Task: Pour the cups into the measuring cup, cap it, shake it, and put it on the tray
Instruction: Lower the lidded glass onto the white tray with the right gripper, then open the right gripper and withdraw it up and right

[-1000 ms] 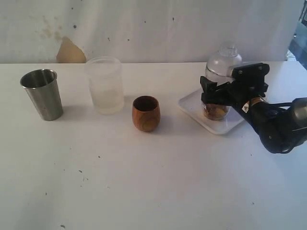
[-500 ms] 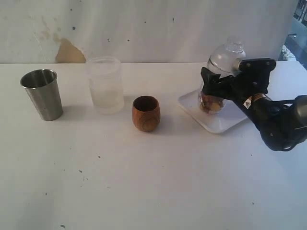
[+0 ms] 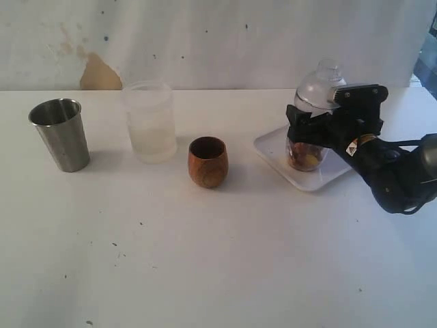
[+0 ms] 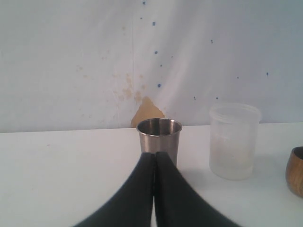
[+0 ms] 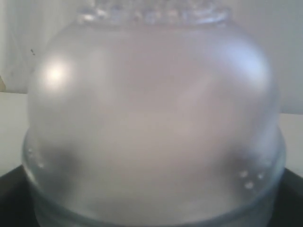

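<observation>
Cups are standing in a row on the white table (image 3: 218, 260) in the exterior view: you are looking at the steel tumbler (image 3: 59, 133) far to the left, a frosted cup (image 3: 149, 121) just beside it, and the wooden cup (image 3: 207, 161) nearer the middle, all upright and apart from one another. Over on the right, the tray (image 3: 272, 147) is lying flat, and the measuring cup (image 3: 306, 156) is sitting upright over it with something amber in its bottom and a domed cap (image 3: 318, 87) on top. Your right gripper (image 3: 311, 131) is wrapping around the cup's middle, its jaws standing wide and not gripping the glass. Whether the base is touching the tray you cannot tell from here.

Left wrist view: your left gripper (image 4: 155, 153) is holding nothing, its two dark fingers (image 4: 137, 189) pressing flat together. Beyond them the steel tumbler is standing upright with the frosted cup near it, and the wooden cup is just peeking in at the edge. A brown patch (image 4: 147, 111) is showing on the wall (image 4: 71, 61) behind.

Right wrist view: the domed cap is filling nearly the whole picture, cloudy and blurred, with dark jaw parts showing at the two lower corners
</observation>
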You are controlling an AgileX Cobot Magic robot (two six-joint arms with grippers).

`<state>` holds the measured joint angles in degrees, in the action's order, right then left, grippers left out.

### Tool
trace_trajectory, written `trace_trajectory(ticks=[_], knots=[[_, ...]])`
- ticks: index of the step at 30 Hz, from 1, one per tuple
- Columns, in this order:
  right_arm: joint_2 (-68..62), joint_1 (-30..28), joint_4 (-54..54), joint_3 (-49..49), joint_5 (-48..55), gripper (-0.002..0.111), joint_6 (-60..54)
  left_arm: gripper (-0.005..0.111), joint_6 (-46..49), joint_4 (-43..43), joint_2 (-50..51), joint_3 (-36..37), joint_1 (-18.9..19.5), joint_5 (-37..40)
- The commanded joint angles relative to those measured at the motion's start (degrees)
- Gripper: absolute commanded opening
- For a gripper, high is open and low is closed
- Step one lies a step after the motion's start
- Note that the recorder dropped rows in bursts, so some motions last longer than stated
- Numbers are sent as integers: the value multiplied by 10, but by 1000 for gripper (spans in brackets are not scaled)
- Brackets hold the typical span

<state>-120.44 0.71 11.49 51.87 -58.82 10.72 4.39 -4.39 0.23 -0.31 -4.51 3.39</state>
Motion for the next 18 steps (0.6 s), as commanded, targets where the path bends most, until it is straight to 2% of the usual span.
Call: trace_trajectory(ticks=[1, 4, 18], knots=[[4, -1, -3, 0, 0, 96, -5, 0, -1, -5, -2, 3, -2, -3], [4, -1, -5, 0, 0, 105, -5, 0, -1, -5, -2, 3, -2, -3], [58, -1, 12, 0, 41, 105, -5, 0, -1, -5, -2, 3, -2, -3]])
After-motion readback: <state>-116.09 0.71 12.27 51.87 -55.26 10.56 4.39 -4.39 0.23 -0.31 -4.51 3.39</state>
